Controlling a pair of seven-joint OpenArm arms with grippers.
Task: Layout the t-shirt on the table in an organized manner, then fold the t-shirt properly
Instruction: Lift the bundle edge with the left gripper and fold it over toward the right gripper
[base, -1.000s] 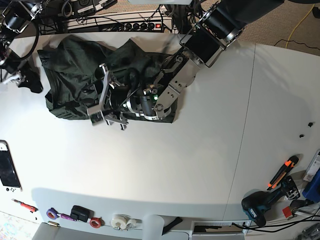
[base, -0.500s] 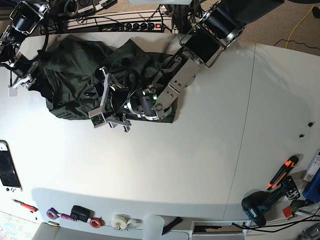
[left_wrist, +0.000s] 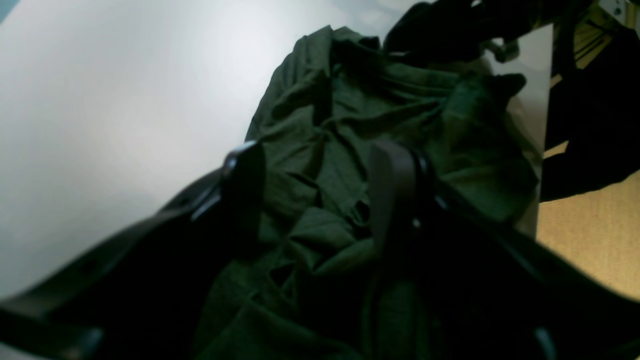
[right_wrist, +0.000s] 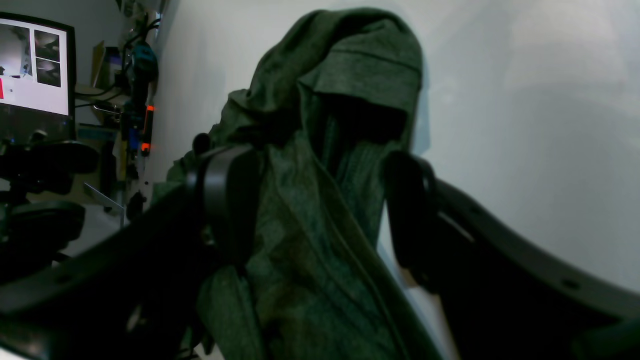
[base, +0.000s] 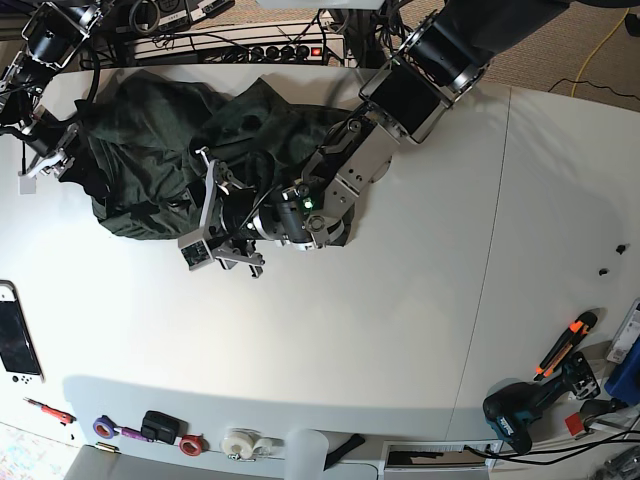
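Observation:
The dark olive t-shirt (base: 150, 140) lies crumpled at the back left of the white table (base: 400, 330). My left gripper (base: 200, 208) hovers over the shirt's front part. In the left wrist view it (left_wrist: 320, 190) stands open, with bunched folds of the t-shirt (left_wrist: 350, 125) below and between its fingers (left_wrist: 245, 185). My right gripper (base: 45, 160) is at the shirt's left edge. Seen from the right wrist, it (right_wrist: 320, 205) is open and hovers above the t-shirt (right_wrist: 340, 65), with no fabric between its fingers (right_wrist: 410, 210) yet.
A power strip (base: 250, 45) and cables run along the table's back edge. A smartphone lies at the left edge. Tape rolls (base: 240, 442) sit at the front, with a drill (base: 520, 412) and an orange-handled tool (base: 565, 345) at the front right. A thin seam (base: 490, 250) crosses the table.
The right gripper has shifted slightly inward at the shirt's left edge. The left gripper has shifted slightly forward over the shirt. Both stay open.

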